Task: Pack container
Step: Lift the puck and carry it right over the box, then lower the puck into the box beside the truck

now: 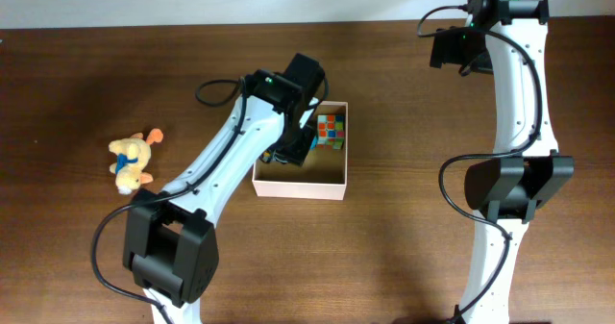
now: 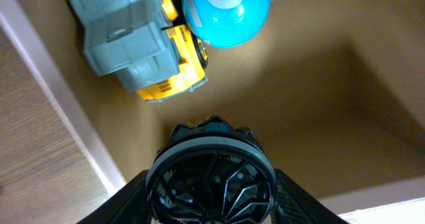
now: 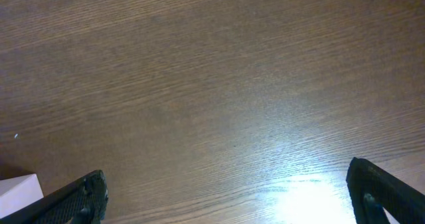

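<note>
Your left gripper [image 2: 211, 199] is clamped on a black wheel-like toy [image 2: 209, 163] over the container [image 1: 298, 190], mid-desk. Lower it onto bare cardboard, clear of the grey-and-yellow truck [image 2: 149, 54] and blue round toy [image 2: 226, 11], then release. The right gripper [image 3: 229, 187] hangs spread wide near the far-right corner.

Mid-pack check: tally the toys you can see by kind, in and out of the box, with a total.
Grey and yellow toy truck, in the container: 1
Blue round toy, in the container: 1
Colour cube, in the container: 1
Black wheel-like toy, in the left gripper: 1
Yellow plush duck, on the table: 1
Total: 5
</note>
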`<control>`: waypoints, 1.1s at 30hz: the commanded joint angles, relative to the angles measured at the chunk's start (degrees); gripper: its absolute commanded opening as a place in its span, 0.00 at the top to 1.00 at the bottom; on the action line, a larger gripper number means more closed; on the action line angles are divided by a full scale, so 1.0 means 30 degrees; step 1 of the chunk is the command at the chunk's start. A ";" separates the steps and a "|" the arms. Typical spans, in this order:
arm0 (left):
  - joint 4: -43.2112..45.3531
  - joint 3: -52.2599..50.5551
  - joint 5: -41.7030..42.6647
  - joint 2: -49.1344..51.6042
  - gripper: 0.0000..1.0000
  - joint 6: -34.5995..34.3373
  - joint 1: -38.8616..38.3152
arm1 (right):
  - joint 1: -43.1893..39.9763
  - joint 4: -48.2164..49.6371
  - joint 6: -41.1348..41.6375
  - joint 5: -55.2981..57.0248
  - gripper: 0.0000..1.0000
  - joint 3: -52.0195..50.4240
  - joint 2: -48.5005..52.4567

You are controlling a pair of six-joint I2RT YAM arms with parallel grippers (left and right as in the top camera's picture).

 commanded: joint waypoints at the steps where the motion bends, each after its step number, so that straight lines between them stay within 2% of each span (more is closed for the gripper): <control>1: 0.0605 -0.1042 -0.0262 0.0168 0.60 0.0299 0.0044 | -0.0051 0.0007 0.0233 0.0248 0.01 -0.0066 -0.0146; 4: 0.1129 -0.1967 -0.0393 0.0168 0.63 0.0291 0.0051 | -0.0051 0.0007 0.0233 0.0248 0.01 -0.0066 -0.0146; 14: 0.2215 -0.3716 -0.0539 0.0168 0.63 0.0153 0.0882 | -0.0051 0.0007 0.0233 0.0248 0.01 -0.0066 -0.0146; 26: 0.2769 -0.3920 -0.0532 0.0168 0.63 0.0160 0.1428 | -0.0051 0.0007 0.0233 0.0248 0.01 -0.0066 -0.0146; 27: 0.2761 -0.3920 -0.0532 0.0168 0.62 0.0160 0.1428 | -0.0051 0.0007 0.0233 0.0248 0.01 -0.0066 -0.0146; 31: 0.2761 -0.3920 -0.0539 0.0168 0.43 0.0160 0.1421 | -0.0051 0.0007 0.0233 0.0248 0.01 -0.0066 -0.0146; 33: 0.2761 -0.3920 -0.0539 0.0168 0.36 0.0160 0.1421 | -0.0051 0.0007 0.0233 0.0248 0.01 -0.0066 -0.0146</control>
